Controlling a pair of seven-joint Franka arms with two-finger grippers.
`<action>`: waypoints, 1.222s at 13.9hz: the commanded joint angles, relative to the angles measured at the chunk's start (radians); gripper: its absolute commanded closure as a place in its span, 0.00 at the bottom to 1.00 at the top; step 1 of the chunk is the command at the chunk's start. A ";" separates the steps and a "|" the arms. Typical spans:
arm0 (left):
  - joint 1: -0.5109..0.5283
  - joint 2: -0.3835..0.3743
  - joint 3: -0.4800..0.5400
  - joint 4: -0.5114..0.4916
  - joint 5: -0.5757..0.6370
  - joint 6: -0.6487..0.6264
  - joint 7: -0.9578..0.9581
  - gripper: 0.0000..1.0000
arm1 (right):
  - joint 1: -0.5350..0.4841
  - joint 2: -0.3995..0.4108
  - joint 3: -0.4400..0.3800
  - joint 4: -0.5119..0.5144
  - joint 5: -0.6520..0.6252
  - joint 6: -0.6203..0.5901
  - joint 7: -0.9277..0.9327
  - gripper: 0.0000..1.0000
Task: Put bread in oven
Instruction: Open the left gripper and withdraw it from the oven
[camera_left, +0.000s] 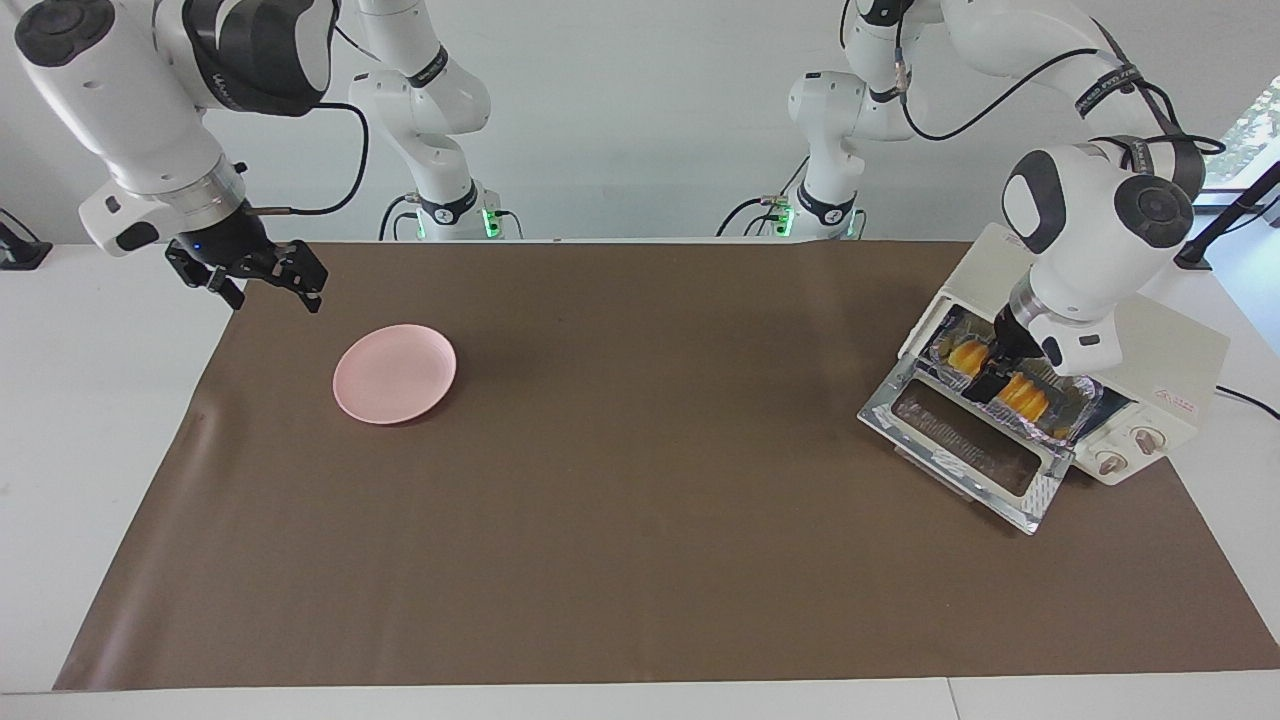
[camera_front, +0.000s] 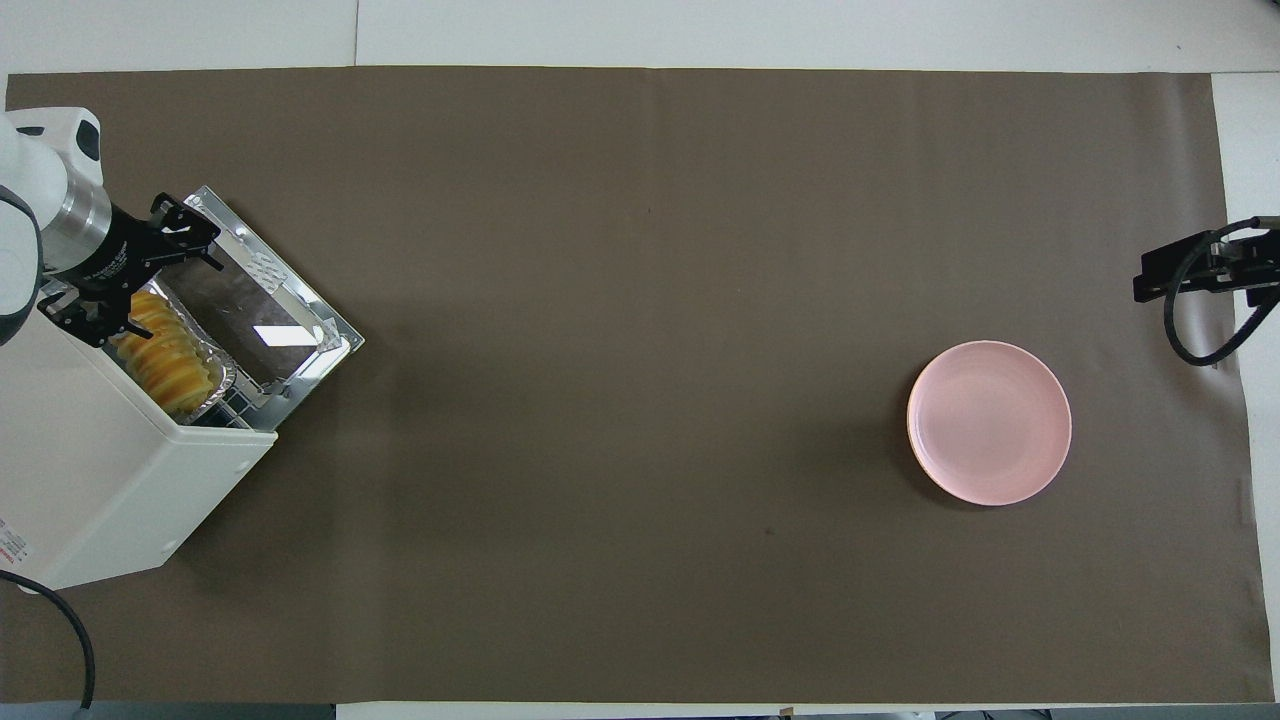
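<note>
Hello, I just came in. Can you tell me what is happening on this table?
The bread lies on a foil tray inside the oven, whose door hangs open. The left tool, open and holding nothing, hangs over the oven's mouth just above the bread. The right tool, also open, waits above the table's edge near the empty pink plate.

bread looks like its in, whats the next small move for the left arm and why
Probably lift the left gripper clear of the oven. It is open, and the bread lies in the foil tray at the oven's mouth with the door down. The right gripper waits near the pink plate.
</note>
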 joint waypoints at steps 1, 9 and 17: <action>-0.009 0.030 0.000 0.086 0.008 -0.038 0.059 0.00 | -0.008 -0.017 0.003 -0.018 0.004 -0.007 -0.016 0.00; -0.009 -0.162 0.003 0.030 0.002 -0.251 0.519 0.00 | -0.008 -0.017 0.003 -0.018 0.004 -0.009 -0.016 0.00; 0.258 -0.335 -0.258 -0.125 0.003 -0.265 0.725 0.00 | -0.008 -0.017 0.003 -0.018 0.004 -0.009 -0.017 0.00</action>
